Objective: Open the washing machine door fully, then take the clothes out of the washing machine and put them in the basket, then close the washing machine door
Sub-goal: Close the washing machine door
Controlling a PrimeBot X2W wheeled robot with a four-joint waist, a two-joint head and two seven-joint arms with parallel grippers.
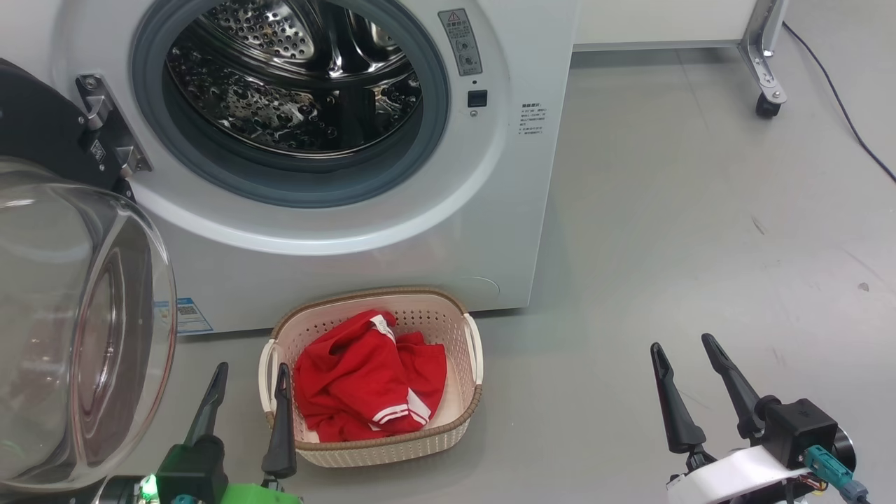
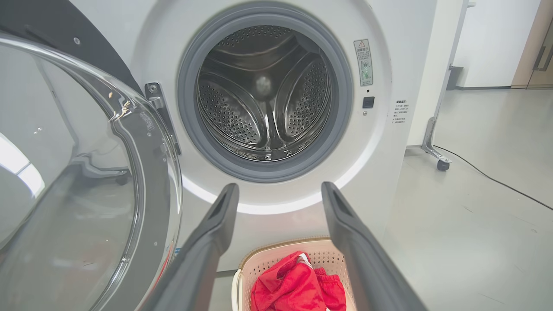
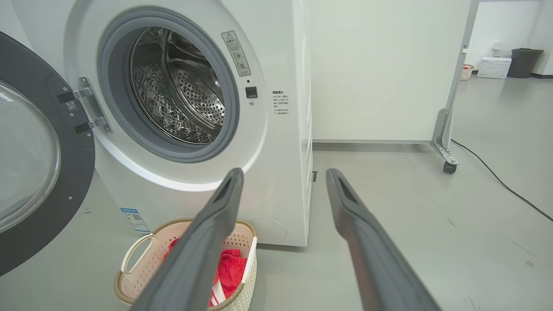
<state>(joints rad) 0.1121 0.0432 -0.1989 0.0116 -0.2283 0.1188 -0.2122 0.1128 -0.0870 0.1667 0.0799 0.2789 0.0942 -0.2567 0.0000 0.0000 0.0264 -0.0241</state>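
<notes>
Washing machine door (image 1: 70, 315) stands swung open, left of the washing machine (image 1: 350, 269). Red clothes (image 1: 364, 381) lie inside the basket (image 1: 473, 406) on the floor (image 1: 665, 210) before it. Left fingers (image 1: 209, 406) and right fingers (image 1: 668, 392): spread apart, holding nothing.

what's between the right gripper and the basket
Just bare grey floor between the right gripper and the basket, as the head view shows.
</notes>
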